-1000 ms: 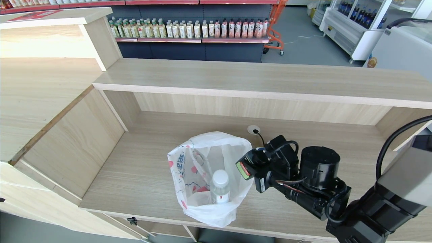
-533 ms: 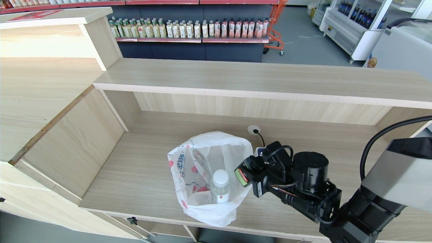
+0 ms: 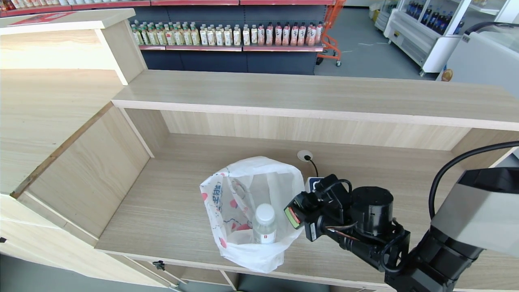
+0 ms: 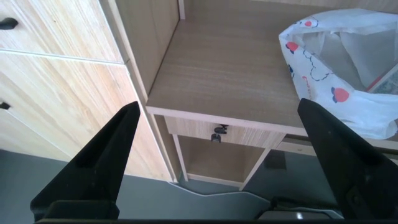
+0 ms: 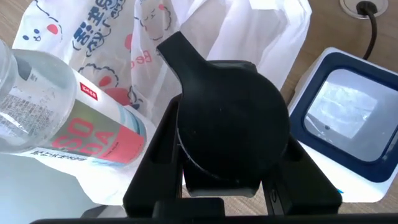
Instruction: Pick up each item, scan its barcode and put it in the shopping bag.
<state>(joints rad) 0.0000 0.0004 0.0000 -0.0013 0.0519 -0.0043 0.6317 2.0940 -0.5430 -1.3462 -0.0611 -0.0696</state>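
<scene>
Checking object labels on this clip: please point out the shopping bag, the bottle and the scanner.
shopping bag (image 3: 213, 198), head view, its printed left wall.
bottle (image 3: 264, 212), head view, its white cap.
scanner (image 5: 341, 107), right wrist view, its dark window.

The right arm comes in from the right of the shopping bag (image 3: 217, 202), forearm low and wrist turned toward it, and the right claw (image 3: 292, 211) sits at the bag's right rim. The left claw (image 4: 217, 107) hangs well to the bag's left and nearer the robot, its fingers (image 4: 115, 146) spread wide.
</scene>
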